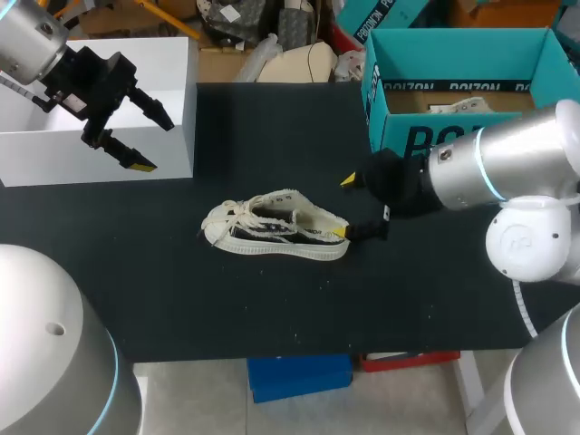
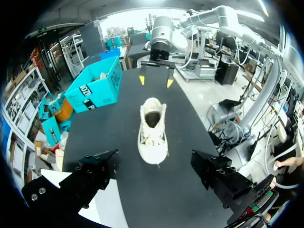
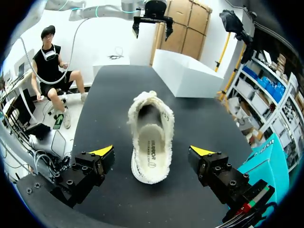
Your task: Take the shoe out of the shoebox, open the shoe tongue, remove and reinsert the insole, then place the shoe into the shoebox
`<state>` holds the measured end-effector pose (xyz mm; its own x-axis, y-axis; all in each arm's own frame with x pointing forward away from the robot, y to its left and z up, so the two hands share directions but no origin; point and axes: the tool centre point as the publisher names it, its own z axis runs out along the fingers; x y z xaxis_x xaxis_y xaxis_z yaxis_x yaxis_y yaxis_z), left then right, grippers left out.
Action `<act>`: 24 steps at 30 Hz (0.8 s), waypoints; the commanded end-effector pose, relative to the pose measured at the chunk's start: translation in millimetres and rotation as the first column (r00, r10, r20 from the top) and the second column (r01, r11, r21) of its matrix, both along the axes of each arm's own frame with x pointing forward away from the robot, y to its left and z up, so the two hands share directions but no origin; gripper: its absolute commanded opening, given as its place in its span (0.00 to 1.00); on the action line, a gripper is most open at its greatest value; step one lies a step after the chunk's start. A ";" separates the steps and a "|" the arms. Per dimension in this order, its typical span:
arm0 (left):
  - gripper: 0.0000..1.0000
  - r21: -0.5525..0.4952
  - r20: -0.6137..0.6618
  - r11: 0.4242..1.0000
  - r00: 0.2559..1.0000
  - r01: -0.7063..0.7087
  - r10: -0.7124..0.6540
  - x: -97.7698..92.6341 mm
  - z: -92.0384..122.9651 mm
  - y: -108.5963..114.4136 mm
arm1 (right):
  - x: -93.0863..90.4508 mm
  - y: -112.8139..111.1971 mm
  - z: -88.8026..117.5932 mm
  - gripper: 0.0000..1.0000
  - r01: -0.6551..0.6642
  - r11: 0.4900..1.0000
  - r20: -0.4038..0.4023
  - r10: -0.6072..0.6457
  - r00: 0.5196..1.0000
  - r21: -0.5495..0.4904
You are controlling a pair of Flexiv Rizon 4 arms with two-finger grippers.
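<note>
A cream low sneaker (image 1: 272, 227) lies on the black table (image 1: 181, 290), toe to the left and heel to the right. In the right wrist view the shoe (image 3: 151, 137) is open at the top and its pale insole (image 3: 151, 147) shows inside. My right gripper (image 1: 344, 207) is open at the heel end, its fingers (image 3: 97, 159) on either side of the heel and not closed on it. My left gripper (image 1: 156, 145) hangs open above the white box, far from the shoe (image 2: 153, 130). The teal shoebox (image 1: 462, 82) stands at the back right.
A white open box (image 1: 100, 109) sits at the back left, under my left gripper (image 2: 154, 159). The teal shoebox (image 2: 97, 85) holds another cream shoe. From the right wrist, the white box (image 3: 190, 71) lies beyond the shoe's toe and the shoebox (image 3: 266, 161) is beside the gripper (image 3: 152, 152).
</note>
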<state>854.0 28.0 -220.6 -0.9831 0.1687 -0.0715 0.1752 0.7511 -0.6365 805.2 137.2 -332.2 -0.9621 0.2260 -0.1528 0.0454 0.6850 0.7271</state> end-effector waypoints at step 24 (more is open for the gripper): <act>1.00 0.001 0.003 1.000 1.000 -0.001 0.001 -0.5 -1.0 -0.3 | 21.5 9.8 -63.2 1.00 -0.019 0.987 -0.042 0.026 0.999 0.162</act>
<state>854.0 28.0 -220.6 -0.9831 0.1687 -0.0715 0.1752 0.7511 -0.6365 822.5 142.2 -389.0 -0.9722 0.2219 -0.0751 0.0659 0.5666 0.8213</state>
